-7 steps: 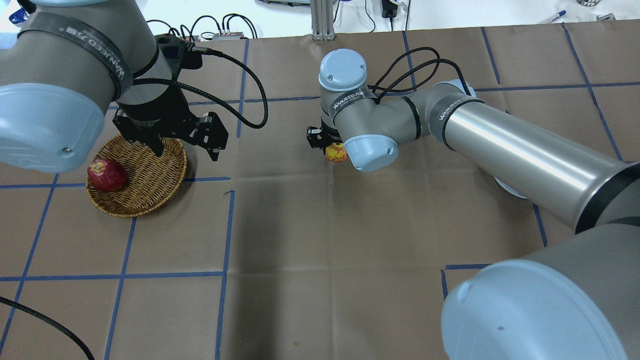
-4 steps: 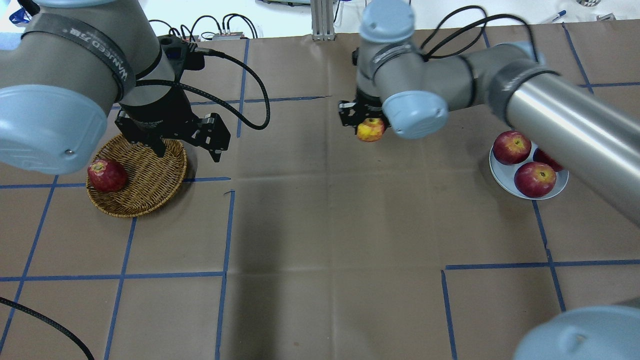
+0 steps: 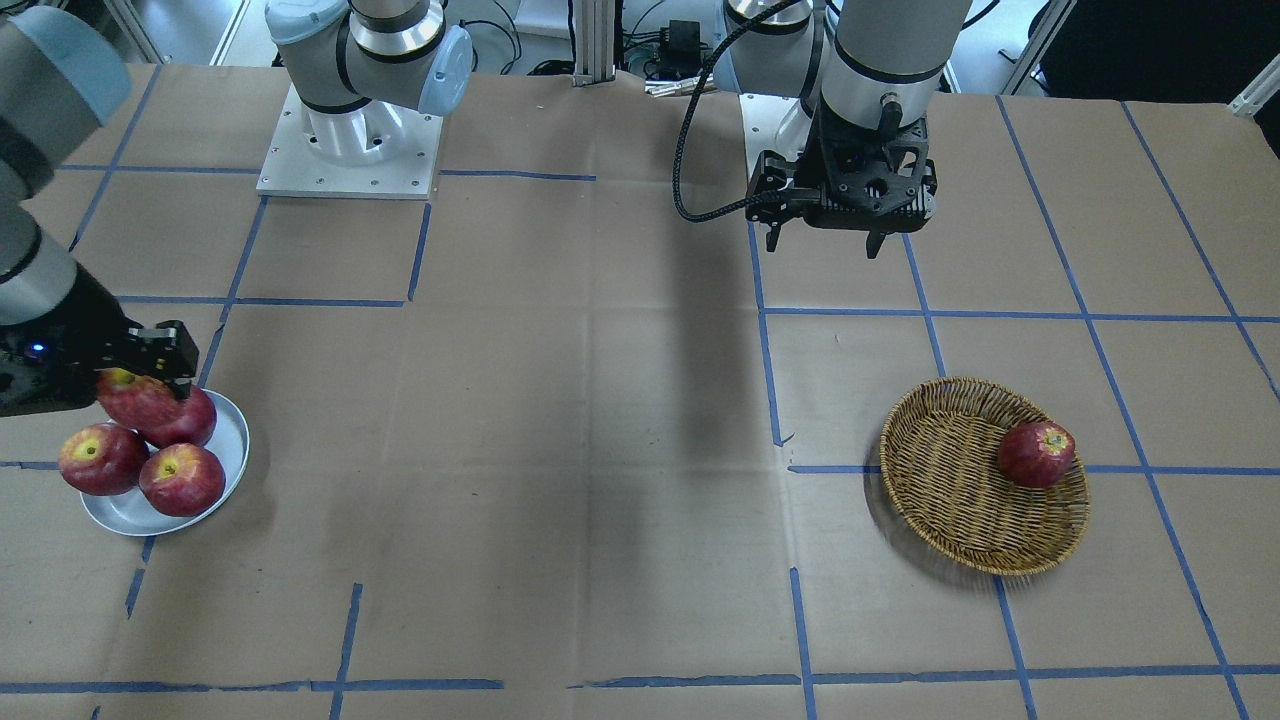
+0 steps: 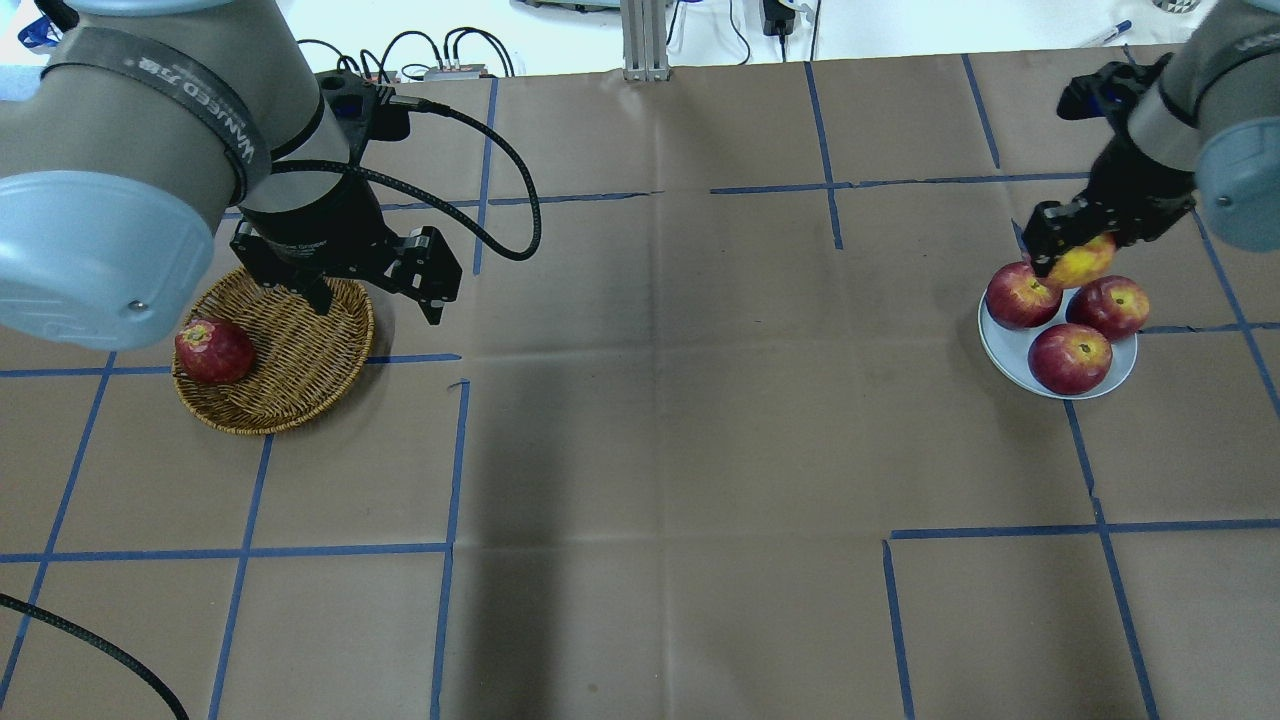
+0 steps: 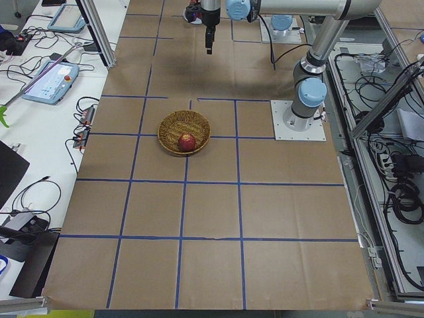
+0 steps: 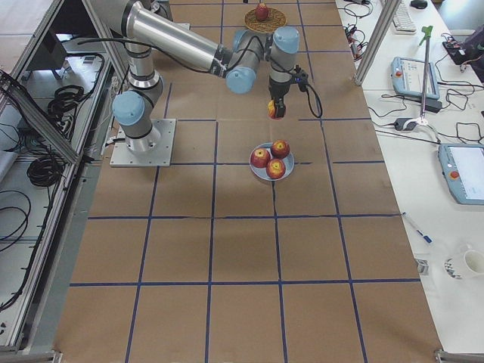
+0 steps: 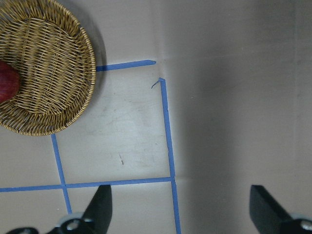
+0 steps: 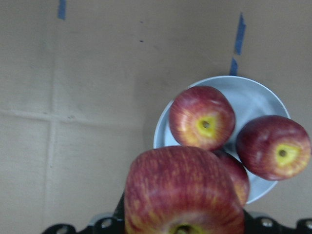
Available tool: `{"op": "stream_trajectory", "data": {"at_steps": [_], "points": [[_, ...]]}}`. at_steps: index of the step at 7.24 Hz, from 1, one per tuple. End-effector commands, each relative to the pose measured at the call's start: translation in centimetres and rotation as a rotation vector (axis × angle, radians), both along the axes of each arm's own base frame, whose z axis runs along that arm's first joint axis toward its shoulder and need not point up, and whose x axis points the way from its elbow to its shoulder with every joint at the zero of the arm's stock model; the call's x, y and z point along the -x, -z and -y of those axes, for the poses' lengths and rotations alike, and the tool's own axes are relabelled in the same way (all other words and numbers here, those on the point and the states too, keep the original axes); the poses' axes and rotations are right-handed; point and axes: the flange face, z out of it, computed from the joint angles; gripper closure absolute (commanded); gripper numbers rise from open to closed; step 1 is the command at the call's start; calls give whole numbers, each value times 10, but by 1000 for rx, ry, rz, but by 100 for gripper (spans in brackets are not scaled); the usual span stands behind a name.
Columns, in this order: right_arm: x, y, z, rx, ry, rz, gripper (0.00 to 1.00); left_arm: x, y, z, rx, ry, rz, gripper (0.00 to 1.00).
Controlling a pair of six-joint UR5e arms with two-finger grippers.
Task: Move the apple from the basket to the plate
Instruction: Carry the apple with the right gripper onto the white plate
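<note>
My right gripper is shut on the pale pinkish-red apple with the yellow patch. It holds the apple just above the far edge of the silver plate. The right wrist view shows the held apple over the plate. The front view shows the same apple and plate. The wicker basket sits at the left with one dark-red apple in it. My left gripper is open and empty, above the table by the basket's right edge.
Three glossy dark-red apples fill most of the plate. Brown paper with blue tape lines covers the table. A black cable loops from the left wrist. The left wrist view shows the basket at its upper left.
My right arm has swung to the right with the pale apple, from the table's middle to above the plate. The left arm has stayed in place, open.
</note>
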Motion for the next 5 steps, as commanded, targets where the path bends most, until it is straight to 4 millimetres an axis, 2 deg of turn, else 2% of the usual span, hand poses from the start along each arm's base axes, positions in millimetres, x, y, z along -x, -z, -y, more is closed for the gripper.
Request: {"op": "stream_trajectory", "data": {"at_steps": [1, 4, 5], "points": [[49, 15, -7, -23, -14, 13, 54, 1, -2, -1, 4, 1, -1, 1], [49, 15, -7, -23, -14, 13, 54, 0, -3, -4, 7, 3, 0, 1], [59, 86, 20, -68, 9, 46, 53, 0, -3, -4, 7, 3, 0, 1]]}}
